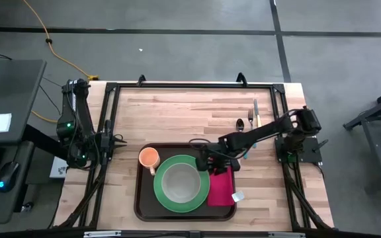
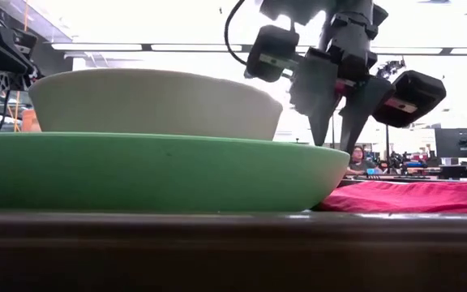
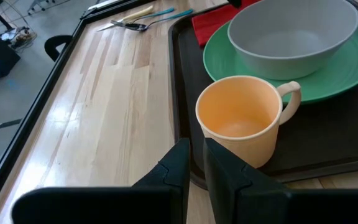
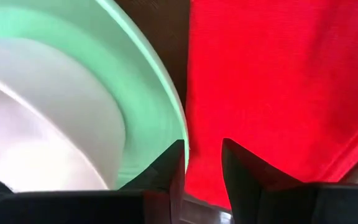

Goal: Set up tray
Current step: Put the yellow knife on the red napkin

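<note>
Where concrete floor shows, wooden table (image 1: 177, 112), tray (image 1: 141, 198)

We see a dark brown tray (image 1: 139, 198), green plate (image 1: 204, 192), pale grey bowl (image 1: 179, 182), orange cup (image 1: 149, 157), red napkin (image 1: 222, 188), light wood table (image 1: 177, 112).

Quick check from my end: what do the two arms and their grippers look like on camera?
Both arms are dark, jointed links. The right gripper has two black tapered fingers, boxy black modules either side, and a black cable looping above. The left gripper shows two matte black wedge-shaped fingers; a green light glows on the left arm.
</note>
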Robot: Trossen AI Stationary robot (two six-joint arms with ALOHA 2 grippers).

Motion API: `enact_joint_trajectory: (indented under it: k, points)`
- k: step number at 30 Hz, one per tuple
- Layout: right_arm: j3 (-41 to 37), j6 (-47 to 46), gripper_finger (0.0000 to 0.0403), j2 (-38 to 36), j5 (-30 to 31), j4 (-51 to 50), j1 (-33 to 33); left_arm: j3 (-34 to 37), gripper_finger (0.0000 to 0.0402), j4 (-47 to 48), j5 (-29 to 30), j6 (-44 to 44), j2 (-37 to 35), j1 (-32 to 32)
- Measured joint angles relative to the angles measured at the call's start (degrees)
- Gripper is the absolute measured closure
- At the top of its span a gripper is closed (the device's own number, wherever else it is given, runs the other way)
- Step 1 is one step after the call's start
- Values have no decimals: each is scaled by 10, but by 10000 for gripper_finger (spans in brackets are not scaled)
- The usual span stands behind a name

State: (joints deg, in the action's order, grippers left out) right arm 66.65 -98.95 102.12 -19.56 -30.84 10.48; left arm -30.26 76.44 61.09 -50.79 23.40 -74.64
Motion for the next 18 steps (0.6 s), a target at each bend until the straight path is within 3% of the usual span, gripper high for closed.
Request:
enact_joint_trajectory:
  k: [18]
  points:
    - [0,-2,318,-119,120,-153,1,0,323,0,0,0,0,0]
